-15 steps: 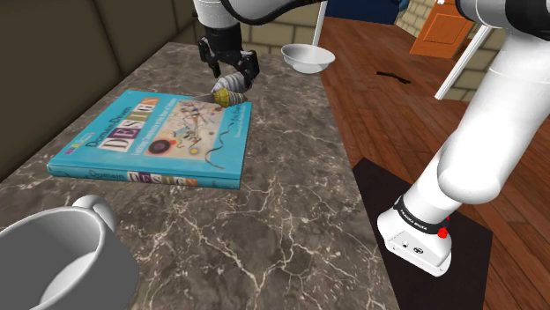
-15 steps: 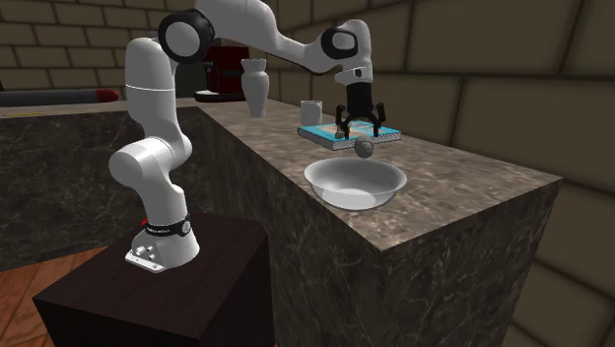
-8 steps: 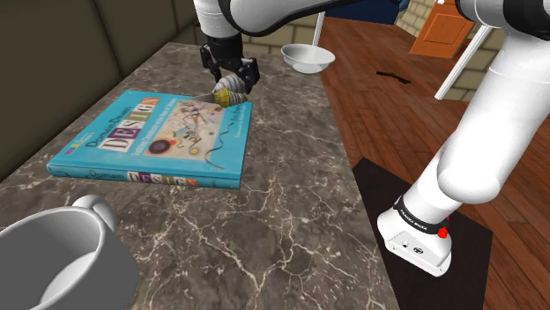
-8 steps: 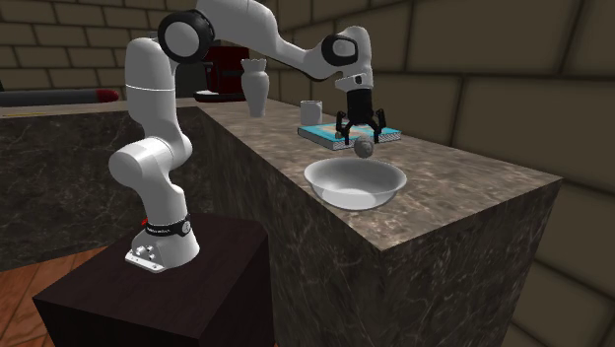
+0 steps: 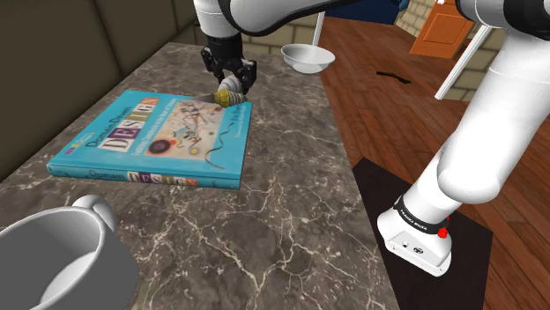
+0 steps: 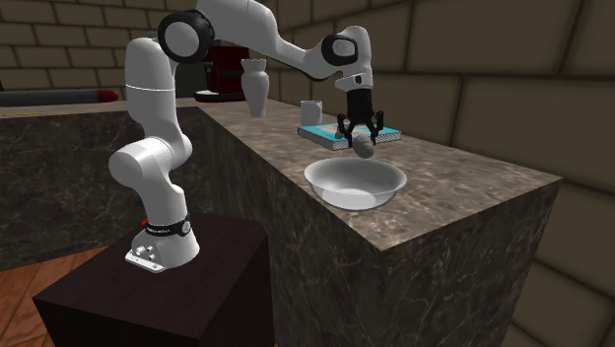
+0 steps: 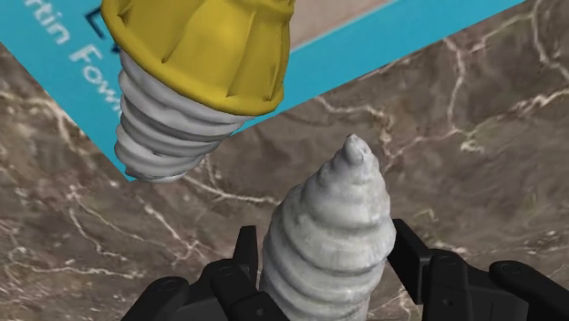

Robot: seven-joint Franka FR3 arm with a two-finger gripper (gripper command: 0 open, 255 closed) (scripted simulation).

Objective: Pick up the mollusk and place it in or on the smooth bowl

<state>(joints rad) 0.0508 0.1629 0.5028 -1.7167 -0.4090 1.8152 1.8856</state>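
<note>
Currently the pincer [image 7: 323,248] is closed partway on the mollusk [image 5: 232,92], its fingers clasping the grey spiral cone on both sides. A yellow-capped spiral shows just past its tip; I cannot tell if they are joined. The shell rests on the marble just beyond the far corner of the blue book [image 5: 159,132], its long axis along the fingers, tip pointing away from the hand. The smooth bowl [image 5: 308,67] lies up and right of the pincer in the shoulder view, well apart, near the desk's [image 5: 282,220] far end and stand-side edge. Bare marble lies between, so the path across looks open.
</note>
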